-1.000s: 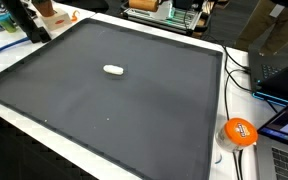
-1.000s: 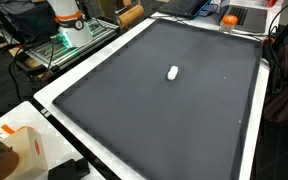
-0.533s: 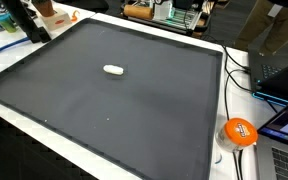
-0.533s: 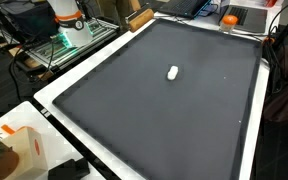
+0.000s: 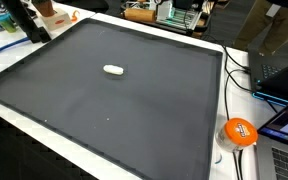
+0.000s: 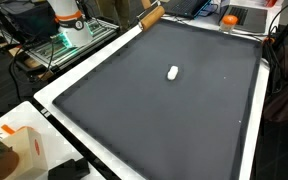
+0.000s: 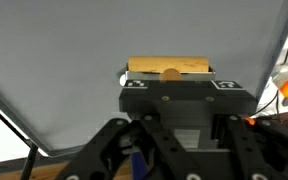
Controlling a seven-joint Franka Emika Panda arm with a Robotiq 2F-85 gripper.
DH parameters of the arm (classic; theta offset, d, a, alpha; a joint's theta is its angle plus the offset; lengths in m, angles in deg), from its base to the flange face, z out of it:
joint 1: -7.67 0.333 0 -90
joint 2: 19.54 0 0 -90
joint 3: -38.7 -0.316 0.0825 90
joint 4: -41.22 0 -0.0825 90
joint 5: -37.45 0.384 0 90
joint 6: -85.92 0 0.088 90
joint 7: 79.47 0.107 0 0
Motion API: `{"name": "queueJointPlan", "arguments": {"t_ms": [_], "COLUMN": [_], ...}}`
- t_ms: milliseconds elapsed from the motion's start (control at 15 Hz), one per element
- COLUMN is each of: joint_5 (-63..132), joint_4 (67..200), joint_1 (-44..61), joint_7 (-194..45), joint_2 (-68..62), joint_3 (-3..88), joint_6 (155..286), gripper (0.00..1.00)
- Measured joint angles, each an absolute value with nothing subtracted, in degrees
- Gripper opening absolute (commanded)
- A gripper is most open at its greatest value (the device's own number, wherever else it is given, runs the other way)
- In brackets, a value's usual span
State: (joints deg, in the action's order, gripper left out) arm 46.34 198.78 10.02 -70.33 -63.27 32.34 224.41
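Observation:
In the wrist view my gripper (image 7: 170,88) fills the lower half, its dark linkages drawn in. A light wooden block (image 7: 144,68) sits right at its far end, and the jaws look shut on it, though the fingertips are hidden. In both exterior views the same brown block (image 5: 139,13) (image 6: 152,14) hangs tilted over the far edge of the black mat (image 5: 134,110) (image 6: 164,120). The gripper cannot be made out there. A small white oval object (image 5: 113,69) (image 6: 172,72) lies alone on the mat, well away from the block.
A white border frames the mat (image 5: 227,90). An orange round object (image 5: 239,131) and a laptop (image 5: 284,75) with cables sit off one side. A shelf of electronics (image 6: 69,40) stands behind the far edge. An orange-and-white box (image 6: 24,150) sits at a corner.
The wooden block has shifted along the mat's far edge, sideways and slightly inward over the border. The white object has not moved.

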Motion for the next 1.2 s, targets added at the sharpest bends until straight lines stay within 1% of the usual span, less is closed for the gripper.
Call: {"name": "queueJointPlan", "arguments": {"t_ms": [333,867,1000,1200], "joint_5": [45.14,40.19,40.37,40.23], "joint_4": [198.81,198.4,198.17,198.09], "joint_1": [10.08,10.09,10.06,9.59], "joint_7": [-70.49,-71.95,-71.4,-69.28], "joint_2": [-61.25,-59.28,-59.23,-58.41], "joint_3": [32.3,32.18,32.2,31.7], "joint_6": [222.84,213.46,215.73,226.06], "gripper": [0.22,0.22,0.22,0.22]}}
